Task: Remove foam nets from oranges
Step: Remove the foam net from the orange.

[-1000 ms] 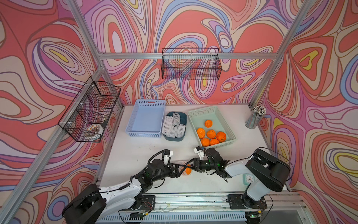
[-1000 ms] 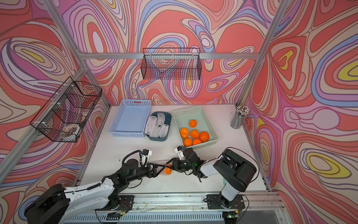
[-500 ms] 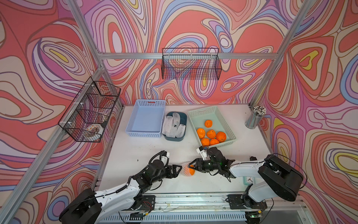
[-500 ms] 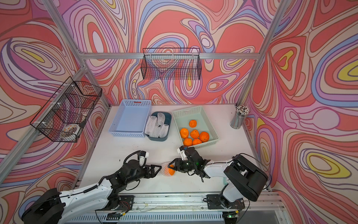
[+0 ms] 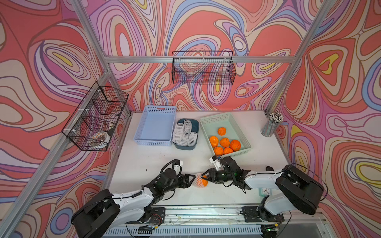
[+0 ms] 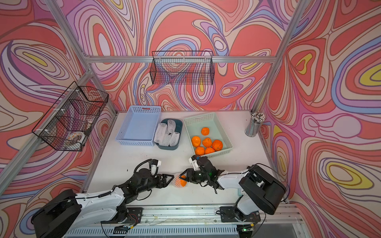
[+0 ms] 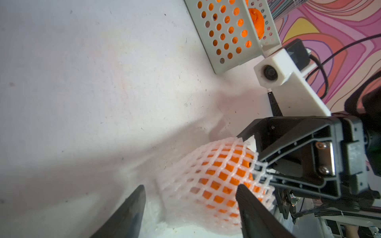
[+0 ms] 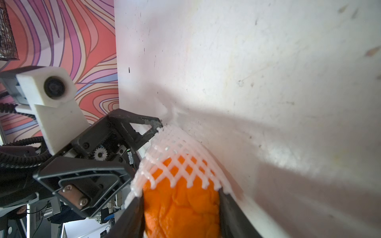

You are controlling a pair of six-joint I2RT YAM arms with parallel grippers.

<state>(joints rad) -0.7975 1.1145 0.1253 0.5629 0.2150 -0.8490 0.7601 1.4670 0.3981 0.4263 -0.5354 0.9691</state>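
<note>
Near the front edge of the bench, the right tool clenched the bare end of the orange while the left tool stood spread, unclamped, around the free end of the foam net. The left needed to pinch mesh only, then pull straight away.

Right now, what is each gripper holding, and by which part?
Right gripper: the round orange fruit, by its bare end. Left gripper: fingers straddle the other end of the white foam mesh net; hold cannot be told.
</note>
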